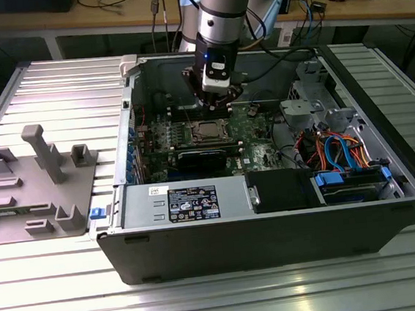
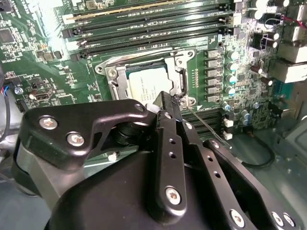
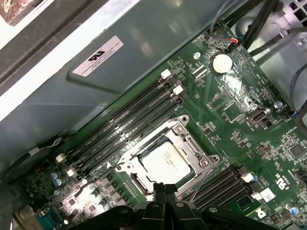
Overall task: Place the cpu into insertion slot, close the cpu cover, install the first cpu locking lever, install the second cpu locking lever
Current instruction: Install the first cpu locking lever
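The gripper is hovering inside the open computer case on the slatted tabletop. Its jaws are pressing together at the socket's edge, nothing visibly between them, beside a thin locking lever. The cpu is sitting in its socket, the cpu cover lying flat around it.

cpu framed by cpu cover

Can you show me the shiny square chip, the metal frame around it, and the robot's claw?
cpu [image 3: 165,163], first wrist view, middle of its silvery top.
cpu cover [image 3: 193,145], first wrist view, one side bar of the frame.
gripper [image 3: 165,187], first wrist view, its tip.
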